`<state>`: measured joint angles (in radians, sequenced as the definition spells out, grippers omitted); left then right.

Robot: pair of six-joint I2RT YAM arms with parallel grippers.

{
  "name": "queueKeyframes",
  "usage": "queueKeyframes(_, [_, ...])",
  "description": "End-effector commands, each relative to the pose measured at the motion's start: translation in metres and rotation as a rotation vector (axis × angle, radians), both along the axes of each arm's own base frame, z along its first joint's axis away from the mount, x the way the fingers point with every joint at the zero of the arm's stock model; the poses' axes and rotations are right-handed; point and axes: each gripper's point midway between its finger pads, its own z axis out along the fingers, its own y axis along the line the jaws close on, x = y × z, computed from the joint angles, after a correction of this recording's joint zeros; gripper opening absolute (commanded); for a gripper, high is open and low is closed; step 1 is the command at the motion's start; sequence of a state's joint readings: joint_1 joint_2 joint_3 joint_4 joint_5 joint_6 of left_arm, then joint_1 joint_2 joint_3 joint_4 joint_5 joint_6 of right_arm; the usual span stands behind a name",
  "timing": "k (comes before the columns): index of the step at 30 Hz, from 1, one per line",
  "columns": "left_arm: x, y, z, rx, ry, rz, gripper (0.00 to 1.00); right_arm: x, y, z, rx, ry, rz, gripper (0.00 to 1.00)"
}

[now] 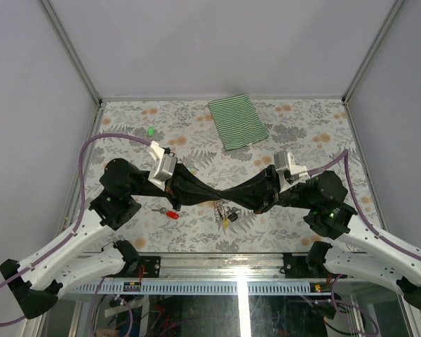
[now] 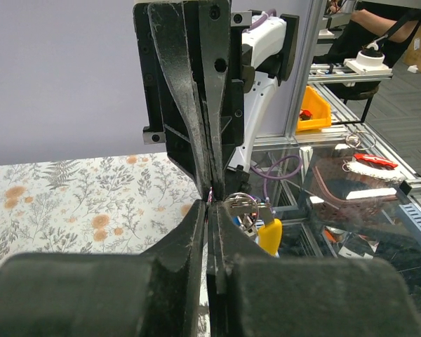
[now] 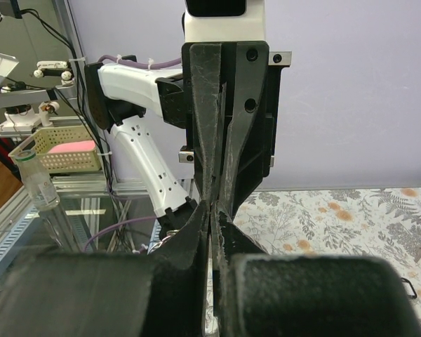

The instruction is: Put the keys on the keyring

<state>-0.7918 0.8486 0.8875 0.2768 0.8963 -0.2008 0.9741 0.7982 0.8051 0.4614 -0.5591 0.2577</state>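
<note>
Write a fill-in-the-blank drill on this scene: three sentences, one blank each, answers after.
1. The folded cloth has green and white ______.
2. The lone key between the left arm and the near edge of the table carries a ______ tag.
3. The left end effector and right end effector meet tip to tip, both with jaws ______.
Missing words: stripes; red; shut.

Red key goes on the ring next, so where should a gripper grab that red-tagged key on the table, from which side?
Probably by the red tag, from straight above, fingers closing across its narrow width. It lies flat on the table, apart from the other keys, and the tag looks like its bulkiest part.
</note>
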Motion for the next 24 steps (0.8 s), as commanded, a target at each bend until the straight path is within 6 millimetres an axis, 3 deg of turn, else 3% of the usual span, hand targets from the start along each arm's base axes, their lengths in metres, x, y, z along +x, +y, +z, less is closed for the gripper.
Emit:
queueKeyframes(1, [0.002,0.000,0.010,-0.015,-0.025,0.028,0.00,-0.008,-0.013,0.049,0.124,-0.090,-0.006,0.00])
queueKeyframes(7, [0.001,0.004,0.016,-0.066,-0.014,0.042,0.00,-0.011,-0.020,0.054,0.140,-0.095,-0.013,0.22])
queueKeyframes(10, [-0.003,0.007,0.022,-0.135,-0.004,0.034,0.00,-0.010,-0.025,0.056,0.153,-0.094,-0.036,0.27])
queueKeyframes(16, [-0.013,0.018,0.039,-0.299,0.020,0.010,0.00,-0.008,-0.031,0.057,0.176,-0.102,-0.067,0.29])
queueKeyframes(24, [-0.015,0.021,0.045,-0.352,0.022,0.012,0.00,-0.008,-0.026,0.047,0.143,-0.110,-0.052,0.23])
